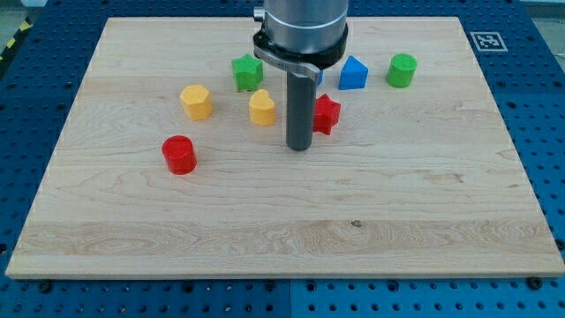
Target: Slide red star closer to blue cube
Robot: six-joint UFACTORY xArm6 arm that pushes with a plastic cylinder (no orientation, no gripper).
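so my tip (pixel 299 147) is moving on the board right at the red star (pixel 327 114), just to the star's left and a bit toward the view's bottom, looks like touching or nearly so. it's only a bare rod, nothing to open or hold. from the red star, the blue cube (pixel 319 76) sits straight toward the view's top, mostly hidden behind the arm, so i can't be sure of its shape. blue house-shaped block (pixel 353 72) is up and right of the star, yellow heart (pixel 261 108) is off its left. i'd guess the tip needs to get under the star, then push upward
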